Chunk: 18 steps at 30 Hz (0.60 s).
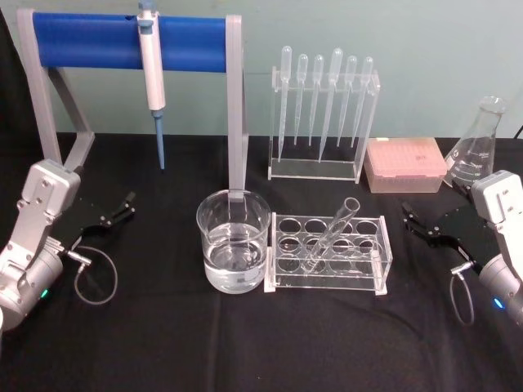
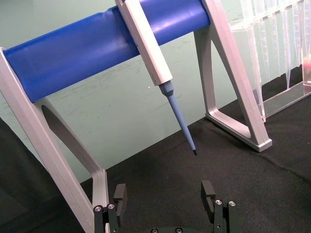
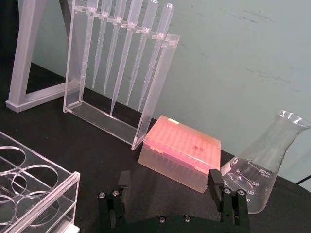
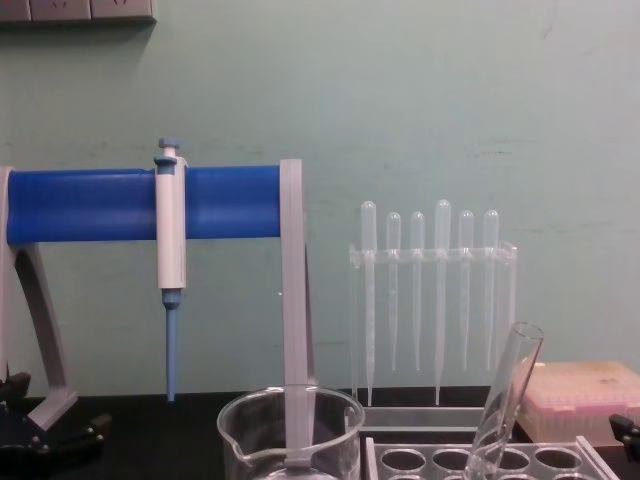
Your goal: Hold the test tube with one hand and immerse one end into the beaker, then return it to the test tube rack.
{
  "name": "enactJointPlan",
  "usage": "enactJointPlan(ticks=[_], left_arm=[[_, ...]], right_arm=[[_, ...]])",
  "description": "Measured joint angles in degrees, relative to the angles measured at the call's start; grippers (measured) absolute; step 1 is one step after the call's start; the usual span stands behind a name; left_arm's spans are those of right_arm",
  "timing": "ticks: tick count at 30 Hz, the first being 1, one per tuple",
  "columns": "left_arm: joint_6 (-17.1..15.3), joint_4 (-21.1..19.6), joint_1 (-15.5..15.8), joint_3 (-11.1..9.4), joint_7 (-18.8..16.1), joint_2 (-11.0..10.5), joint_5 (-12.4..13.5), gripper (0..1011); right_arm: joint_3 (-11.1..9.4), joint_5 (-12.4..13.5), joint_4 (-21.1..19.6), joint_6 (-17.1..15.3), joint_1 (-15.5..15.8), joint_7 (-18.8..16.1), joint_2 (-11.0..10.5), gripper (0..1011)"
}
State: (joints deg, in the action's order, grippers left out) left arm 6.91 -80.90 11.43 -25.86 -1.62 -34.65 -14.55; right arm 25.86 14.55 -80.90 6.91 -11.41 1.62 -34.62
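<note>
**Resting tube (image 1: 331,237) in rack (image 1: 327,284), both grippers released**

Tube: stood in one of the rack's middle holes, round bottom down, tilted so that its open rim leaned up and to the right above the rack's top plate. No gripper touched it.

Beaker (image 1: 214,224): stood just beside the rack's left end, upright and part-filled with clear liquid.

Left gripper (image 1: 125,206): lay well left of the rack, beyond the beaker, with its fingers spread apart and nothing between them.

Right gripper (image 1: 409,219): lay just right of the rack, with its fingers parted and nothing between them.

Pipettes (image 1: 323,98): six hung upright in a clear holder (image 1: 315,170) behind the rack.

Box (image 1: 404,163), pink: sat behind the rack and to its right, with a flask (image 1: 478,147) farther right.

Stand (image 1: 237,106) with a blue bar: stood behind the rack and to its left, with a pipettor (image 1: 151,65) hung from the bar.

Cloth (image 1: 245,343), black: lay under the rack and everything around it.
</note>
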Motion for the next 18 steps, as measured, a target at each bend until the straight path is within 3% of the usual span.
enactJointPlan(ticks=[18], left_arm=[[0.0,0.0,0.0,0.0,0.0,0.0,0.0,1000]], right_arm=[[0.0,0.0,0.0,0.0,0.0,0.0,0.0,1004]])
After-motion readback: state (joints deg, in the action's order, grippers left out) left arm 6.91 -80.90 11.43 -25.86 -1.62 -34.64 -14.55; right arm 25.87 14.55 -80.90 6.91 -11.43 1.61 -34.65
